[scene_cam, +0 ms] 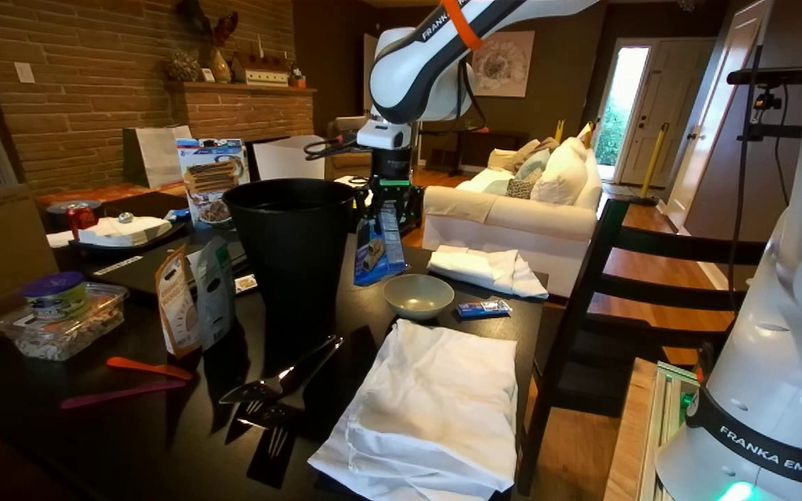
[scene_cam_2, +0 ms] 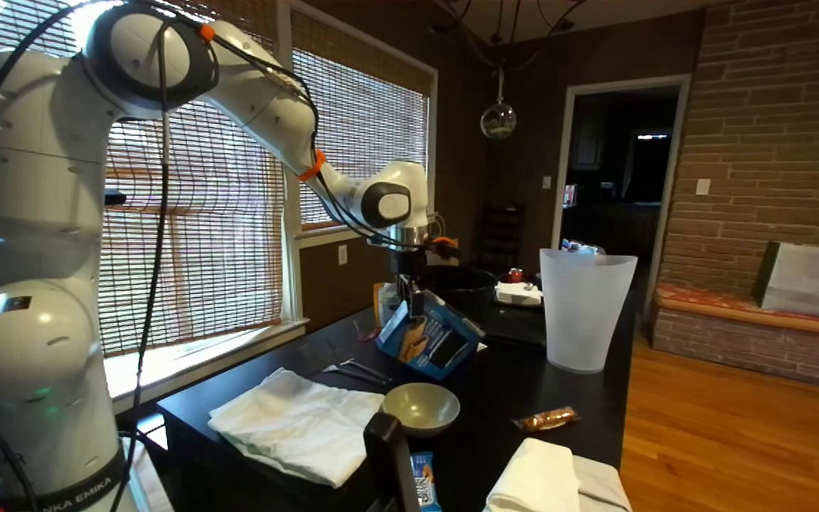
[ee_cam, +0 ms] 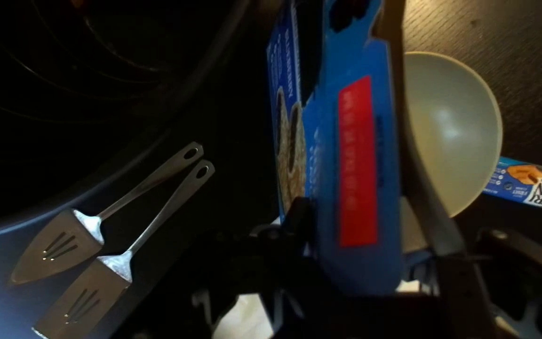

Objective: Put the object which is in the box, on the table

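Gripper (scene_cam_2: 411, 300): pinching the blue box (scene_cam_2: 445, 343) | blue box: tipped, near the bowl (scene_cam: 418, 296) | blue bar (scene_cam: 484, 309): just beside the bowl

There are two metal spatulas (ee_cam: 90, 226), two bins (scene_cam_2: 586, 313), two pouches (scene_cam: 178, 306), one bowl (scene_cam: 419, 297) and one bright-blue box (scene_cam_2: 427, 345).

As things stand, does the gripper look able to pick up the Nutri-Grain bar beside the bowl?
Probably not: the gripper is closed on the blue snack-bar box, so it would likely have to release that first. Nothing lies on the Nutri-Grain bar itself.
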